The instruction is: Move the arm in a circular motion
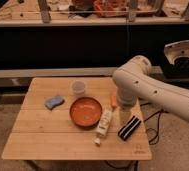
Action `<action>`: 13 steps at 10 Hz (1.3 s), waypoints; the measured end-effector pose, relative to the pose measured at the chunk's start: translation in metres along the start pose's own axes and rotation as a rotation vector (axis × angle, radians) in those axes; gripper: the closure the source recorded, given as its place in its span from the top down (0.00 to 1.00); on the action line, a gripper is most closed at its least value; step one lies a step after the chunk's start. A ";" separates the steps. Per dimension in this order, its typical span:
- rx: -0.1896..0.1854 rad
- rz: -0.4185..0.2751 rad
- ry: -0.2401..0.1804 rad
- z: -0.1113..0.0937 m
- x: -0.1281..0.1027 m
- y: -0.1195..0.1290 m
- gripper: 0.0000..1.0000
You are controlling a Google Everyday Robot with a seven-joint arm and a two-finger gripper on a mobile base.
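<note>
a: what lies nearest, in front of the orange bowl (86, 111)?

b: mostly bare boards of the wooden tabletop (48, 137). just right of the bowl a white bottle (104, 125) lies on its side, with its cap end toward the front edge and its other end close to the bowl's rim. further right, past the bottle, a black block (129, 127) with a pale stripe lies slanted.

a: and the hand?

b: the hand (124, 116) hangs right of the bowl, between the bottle and the black block, its beige tip pointing down well above the boards. i cannot tell whether it is wide or narrow.

a: level with the bowl?

b: a blue sponge (54, 102) lies to its left, apart from it.

a: behind it?

b: a clear cup (78, 88) stands upright just behind the bowl. a small orange thing (113, 99) lies behind and to the right, right beside the wrist.

a: where is the arm?

b: the arm (158, 95) is glossy white with dark screw dots. it comes in from the right edge, well right of the bowl, and runs to a bulbous joint behind and right of it. from there it turns straight down to the hand.

a: and farthest back?

b: a dark shelf unit (63, 45) with clutter on top. off to the right of the bowl there is a round grey housing (185, 57).
</note>
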 end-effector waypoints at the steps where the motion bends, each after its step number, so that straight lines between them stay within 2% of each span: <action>1: 0.001 -0.009 -0.004 -0.001 -0.012 0.002 0.80; 5: 0.007 -0.075 -0.024 -0.005 -0.076 0.000 0.80; 9: 0.001 -0.189 -0.037 -0.001 -0.139 -0.021 0.80; 11: 0.007 -0.259 -0.044 0.000 -0.166 -0.040 0.80; 13: 0.010 -0.322 -0.041 0.002 -0.179 -0.068 0.80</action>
